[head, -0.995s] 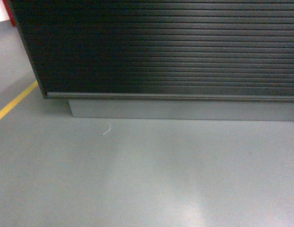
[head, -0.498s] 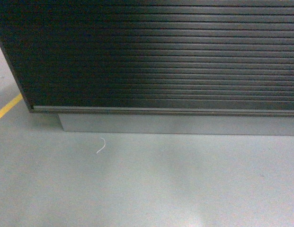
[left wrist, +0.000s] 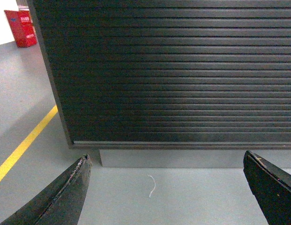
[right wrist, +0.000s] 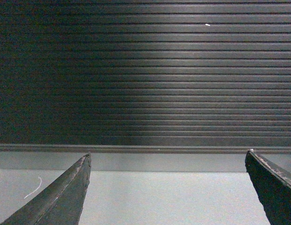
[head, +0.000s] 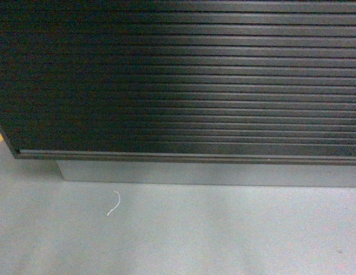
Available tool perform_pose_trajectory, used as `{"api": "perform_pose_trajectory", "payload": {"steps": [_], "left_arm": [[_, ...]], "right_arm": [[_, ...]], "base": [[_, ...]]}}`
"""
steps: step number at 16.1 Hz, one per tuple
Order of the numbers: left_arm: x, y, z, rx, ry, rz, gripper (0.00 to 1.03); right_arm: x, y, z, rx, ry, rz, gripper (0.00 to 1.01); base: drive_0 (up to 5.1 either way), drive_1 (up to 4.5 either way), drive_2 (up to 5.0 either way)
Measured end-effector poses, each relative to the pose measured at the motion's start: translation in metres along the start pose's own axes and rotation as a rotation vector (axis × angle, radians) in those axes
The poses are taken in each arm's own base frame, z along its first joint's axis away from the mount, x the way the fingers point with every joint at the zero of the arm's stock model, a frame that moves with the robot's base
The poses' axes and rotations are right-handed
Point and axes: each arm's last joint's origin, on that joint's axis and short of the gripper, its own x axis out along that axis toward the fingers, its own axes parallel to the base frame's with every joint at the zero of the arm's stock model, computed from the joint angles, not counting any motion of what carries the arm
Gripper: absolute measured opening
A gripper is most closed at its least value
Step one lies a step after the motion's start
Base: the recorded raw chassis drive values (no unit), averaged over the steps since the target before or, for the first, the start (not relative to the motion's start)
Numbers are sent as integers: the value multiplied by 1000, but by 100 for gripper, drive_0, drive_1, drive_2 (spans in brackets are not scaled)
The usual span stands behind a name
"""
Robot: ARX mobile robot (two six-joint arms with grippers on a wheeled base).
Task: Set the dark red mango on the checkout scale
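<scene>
Far left in the left wrist view there's a red bin-looking thing [left wrist: 19, 28] sitting way back on the grey floor [left wrist: 23, 89], and a yellow floor line [left wrist: 26, 140] runs diagonally toward the camera along the left side; only a tiny sliver of that line shows at the left edge of the head view. Moving right, the corner of the checkout [head: 183, 80] comes in, and it pretty much fills all three views: black front panel with horizontal ribs, a trim strip along the bottom edge, and a recessed grey kick plate [head: 206, 173] underneath. Only the front of it shows, so the top isn't in view from down here, and neither the dark red mango nor the scale shows up in any of the shots. On the floor just in front of the kick plate, near the counter's left corner, lies a little curled white bit of string or thread [head: 113, 203]; can't tell exactly what it is. The left gripper [left wrist: 166, 187] has its two dark fingers spread wide at the bottom corners of its view, nothing between them but floor and that white scrap further off. The right gripper [right wrist: 167, 187] looks the same: fingers wide apart, holding nothing, pointed at the ribbed panel, with the white scrap off to its lower left.
</scene>
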Motion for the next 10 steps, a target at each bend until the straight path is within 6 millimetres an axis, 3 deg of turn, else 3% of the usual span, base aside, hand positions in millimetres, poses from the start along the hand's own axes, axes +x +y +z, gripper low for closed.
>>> {"api": "perform_pose_trajectory", "payload": {"steps": [10], "left_arm": [[0, 0, 0, 0, -1, 0, 98]], "right_arm": [[0, 0, 0, 0, 1, 0, 98]], "base": [[-3, 427, -434]]}}
